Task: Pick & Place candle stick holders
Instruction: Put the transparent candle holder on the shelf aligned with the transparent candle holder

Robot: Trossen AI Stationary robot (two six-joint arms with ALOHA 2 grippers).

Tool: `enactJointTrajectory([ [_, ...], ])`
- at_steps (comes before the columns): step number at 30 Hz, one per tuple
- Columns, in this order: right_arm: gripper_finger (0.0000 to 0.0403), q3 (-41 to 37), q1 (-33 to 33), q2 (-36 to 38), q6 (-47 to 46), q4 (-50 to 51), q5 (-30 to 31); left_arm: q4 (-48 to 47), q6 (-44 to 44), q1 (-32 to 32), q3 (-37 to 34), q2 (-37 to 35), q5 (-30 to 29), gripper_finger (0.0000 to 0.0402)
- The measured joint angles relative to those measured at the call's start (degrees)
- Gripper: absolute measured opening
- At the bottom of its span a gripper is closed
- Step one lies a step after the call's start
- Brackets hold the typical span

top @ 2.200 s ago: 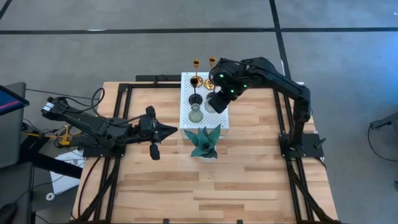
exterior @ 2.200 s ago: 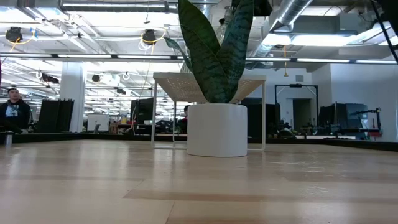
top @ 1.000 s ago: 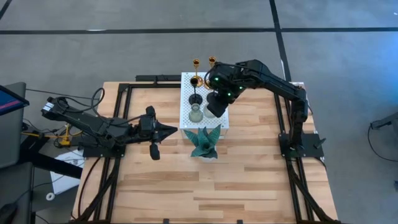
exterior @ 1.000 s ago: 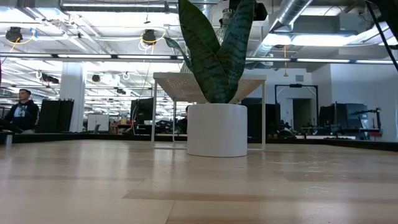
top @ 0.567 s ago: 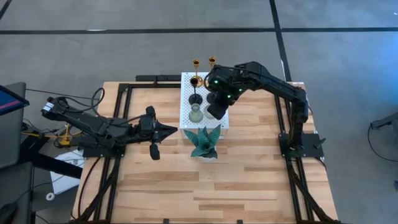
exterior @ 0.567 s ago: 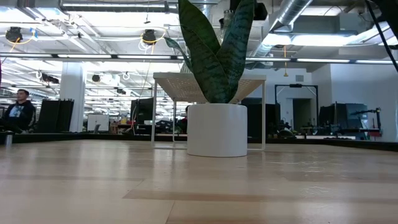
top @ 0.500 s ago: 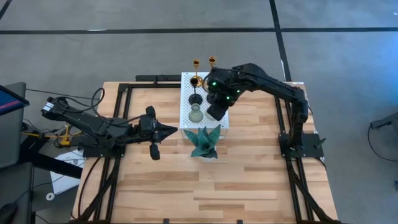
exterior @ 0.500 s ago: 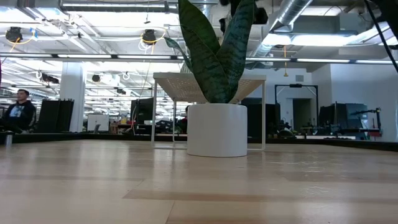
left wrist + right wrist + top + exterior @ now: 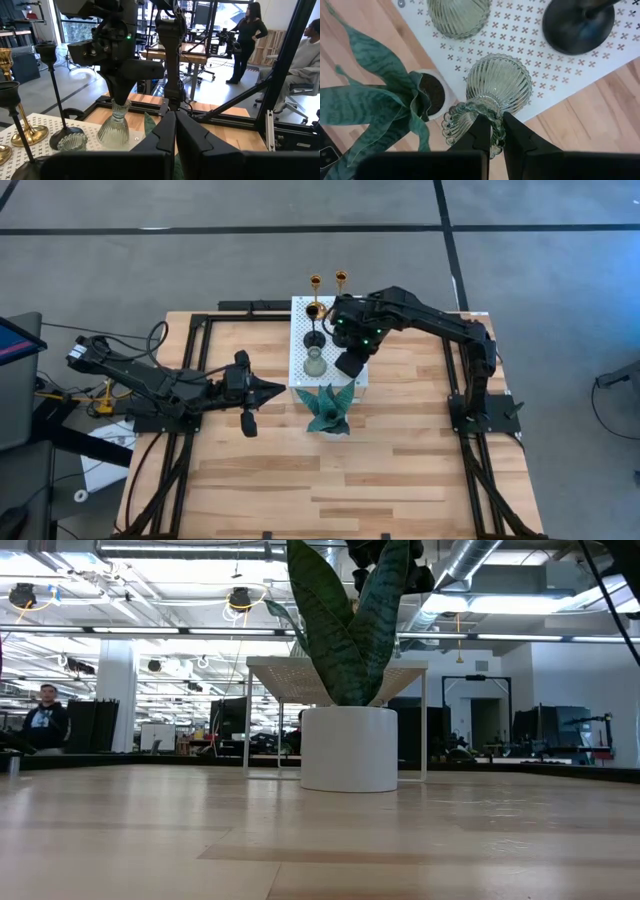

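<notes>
A white perforated stand (image 9: 300,345) at the table's far middle carries the holders. Two gold holders (image 9: 327,283) stand at its far edge, and a black holder (image 9: 314,338) stands on its round base; both black ones show in the left wrist view (image 9: 56,95). One grey-green glass holder (image 9: 314,364) stands at the near edge. My right gripper (image 9: 348,363) is shut on the second glass holder (image 9: 497,82) over the stand's near right corner. My left gripper (image 9: 278,390) is shut and empty, left of the stand. My right gripper pinches the glass holder's top cup by its rim (image 9: 470,120) between its two fingers, coming from above and pointing down. The holder hangs upright below the fingers (image 9: 116,102), ribbed base (image 9: 113,132) down. I cannot tell whether the base touches the stand.
A teal spiky plant in a white pot (image 9: 328,408) stands on the table just in front of the stand, close to my right gripper. The black frame rails (image 9: 195,350) run along the table's left and right sides. The near half of the wooden table (image 9: 330,490) is bare.
My right gripper has moved a little toward the table's near edge over the stand, still shut on the glass holder.
</notes>
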State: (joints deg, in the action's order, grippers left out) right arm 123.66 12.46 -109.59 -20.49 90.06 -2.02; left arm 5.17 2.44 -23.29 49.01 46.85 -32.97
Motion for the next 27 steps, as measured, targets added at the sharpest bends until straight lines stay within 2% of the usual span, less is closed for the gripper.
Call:
enactJointTrajectory([
  [15, 0.0013, -2.14, 0.42, -0.29, 0.11, -2.58, 0.44, -0.02, -0.01, 0.00, 0.00, 0.02, 0.00, 0.0012],
  [21, 0.0050, -2.19, 0.64, -0.38, 0.09, -3.58, 0.53, -0.02, -0.02, 0.00, 0.00, 0.02, 0.00, 0.0012],
  [27, 0.0050, -2.19, 0.86, -0.38, 0.09, -3.71, 0.57, -0.02, -0.02, -0.01, -0.01, 0.02, 0.02, 0.0012],
])
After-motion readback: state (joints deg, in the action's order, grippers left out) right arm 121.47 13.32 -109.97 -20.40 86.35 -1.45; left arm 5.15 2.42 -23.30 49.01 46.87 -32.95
